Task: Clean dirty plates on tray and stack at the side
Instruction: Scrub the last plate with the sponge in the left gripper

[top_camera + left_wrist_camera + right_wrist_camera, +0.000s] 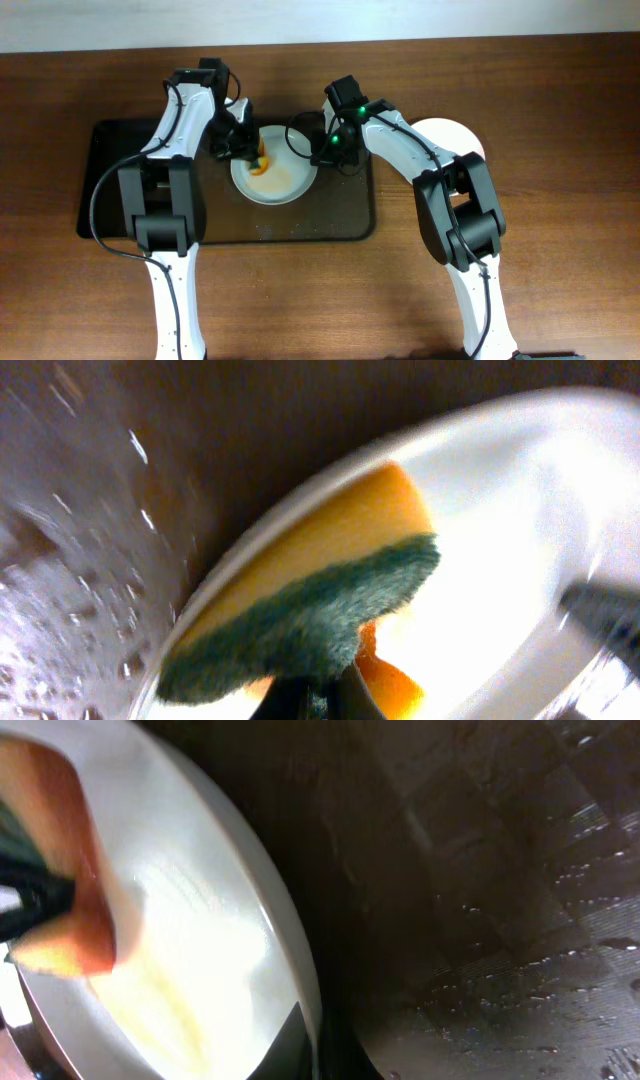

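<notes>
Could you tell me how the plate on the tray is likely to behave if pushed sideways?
It would probably slide easily, since the tray looks wet. The plate looks rigid and shallow, so it should neither flex nor tip. Its glossy rim may be slippery to grip.

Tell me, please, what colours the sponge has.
The sponge is orange-yellow with a dark green face; left wrist view.

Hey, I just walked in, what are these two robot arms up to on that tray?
They are washing a plate on the dark tray. The left gripper holds a yellow-and-green sponge against the plate's left side, where orange sauce shows. The right gripper pinches the plate's right rim to steady it. Another white plate lies on the table right of the tray.
</notes>
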You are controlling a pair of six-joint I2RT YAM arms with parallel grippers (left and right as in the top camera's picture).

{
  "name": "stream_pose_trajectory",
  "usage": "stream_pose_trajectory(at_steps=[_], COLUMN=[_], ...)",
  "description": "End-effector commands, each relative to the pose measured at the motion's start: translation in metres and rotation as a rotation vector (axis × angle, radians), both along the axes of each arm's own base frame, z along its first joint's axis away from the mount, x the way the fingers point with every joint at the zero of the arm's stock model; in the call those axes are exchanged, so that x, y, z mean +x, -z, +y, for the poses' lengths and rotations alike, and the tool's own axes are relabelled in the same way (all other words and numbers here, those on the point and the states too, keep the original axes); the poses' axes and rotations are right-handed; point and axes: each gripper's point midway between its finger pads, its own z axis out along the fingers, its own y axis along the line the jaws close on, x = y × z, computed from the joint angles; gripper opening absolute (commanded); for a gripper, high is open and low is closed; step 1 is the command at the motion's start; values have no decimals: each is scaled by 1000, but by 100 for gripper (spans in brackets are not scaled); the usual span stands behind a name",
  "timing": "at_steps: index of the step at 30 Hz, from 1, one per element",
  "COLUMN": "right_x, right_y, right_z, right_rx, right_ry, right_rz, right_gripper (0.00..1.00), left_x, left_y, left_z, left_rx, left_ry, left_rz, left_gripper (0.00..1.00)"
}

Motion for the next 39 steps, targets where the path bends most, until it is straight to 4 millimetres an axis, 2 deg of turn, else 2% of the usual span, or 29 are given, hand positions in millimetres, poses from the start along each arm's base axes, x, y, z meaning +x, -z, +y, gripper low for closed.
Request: stream_pose_trajectory(at_steps=[1,2,5,6,7,10,11,17,19,20,22,23,25,27,31,34,36,39], right_x=[-9,-9,-9,-10,-9,-9,-9,-9,-9,-9,-9,-9,-9,-9,-9,-9,-9,-10], right_y=[24,24,24,24,24,24,24,24,24,24,24,24,24,24,24,24,24,24], right_z=[-5,-5,-5,-5,-5,-5,-5,-5,-5,-5,-5,-5,-5,-5,-5,-5,-5,-5], right_rx=[-40,-40,-40,-41,-41,-40,-40,-41,-41,-41,-41,-41,-40,-41,-40,-40,-39,-37], right_ry=[-12,-12,-12,-12,-12,-12,-12,-12,-12,-12,-12,-12,-12,-12,-12,-13,-13,-13], right_rz=[42,42,43,44,43,43,43,43,43,42,42,42,42,43,43,43,43,44], right_gripper=[4,4,4,4,4,4,4,4,4,4,4,4,4,4,4,4,4,4], left_x=[-54,-61,-64,-63,-59,-36,-26,8,17,26,32,28,9,-9,-45,-51,-39,4], left_y=[14,9,14,20,29,40,41,36,32,31,40,45,48,44,25,13,9,28], left_z=[-19,-24,-13,0,21,86,97,107,101,90,50,20,-26,-46,-61,-65,-68,-41], left_rx=[-217,-267,-200,-117,32,489,567,764,811,820,681,542,280,123,-145,-265,-324,-142], left_ry=[309,352,381,390,342,87,14,-124,-108,-89,138,287,407,445,468,424,384,215], left_rz=[114,121,132,143,167,156,120,-43,-96,-144,-179,-183,-151,-104,8,37,-7,-88], left_gripper=[1,1,1,1,1,1,1,1,0,0,1,1,0,0,1,0,1,1])
